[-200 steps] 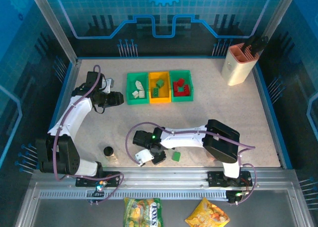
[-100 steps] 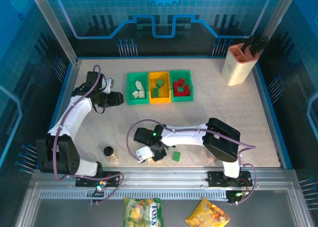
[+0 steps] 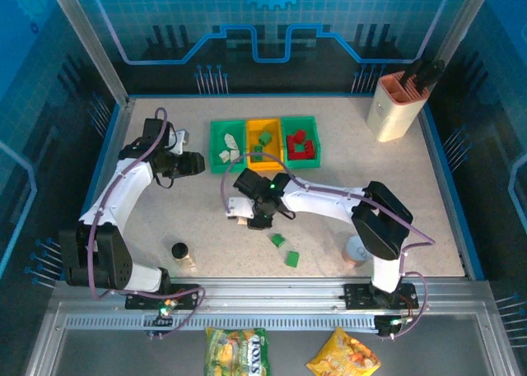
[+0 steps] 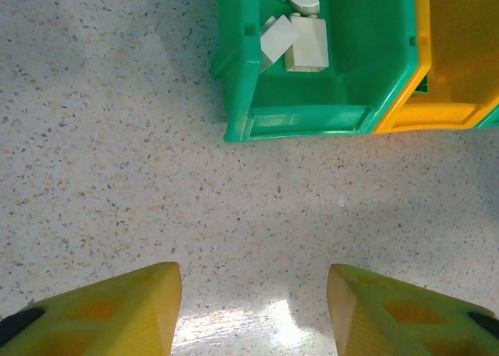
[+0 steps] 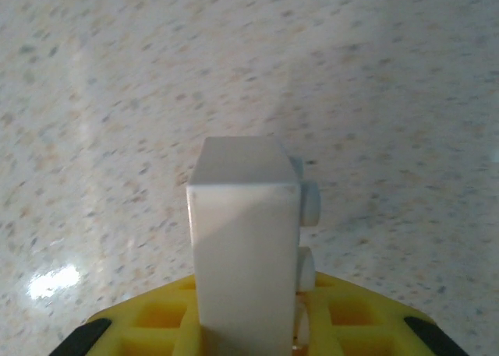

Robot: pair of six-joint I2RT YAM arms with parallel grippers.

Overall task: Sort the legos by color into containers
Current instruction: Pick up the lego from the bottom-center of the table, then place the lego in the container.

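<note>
Cream-white brick (image 5: 245, 231) stands upright, clamped in right hand (image 3: 254, 213), just nearside of yellow bin (image 3: 265, 146). Green brick (image 3: 278, 240) and second green brick (image 3: 291, 259) lie loose, further nearside. Left green bin (image 4: 312, 75), touching it, holds cream pieces; right green bin (image 3: 301, 141) holds red. Left hand (image 4: 253, 309) sits left of it, fingers apart over bare counter (image 3: 395, 195), which is pale, speckled, glare-patched. Blue panelled walls (image 3: 263, 30) rise behind.

A: Where does the top view look from?
B: High above the near edge, down over the whole table (image 3: 436, 178).
A: And the wrist views?
B: The left looks down at a slant, close, at the green bin (image 4: 312, 122), also seen from above. The right sits almost against a cream brick (image 5: 245, 239).
</note>
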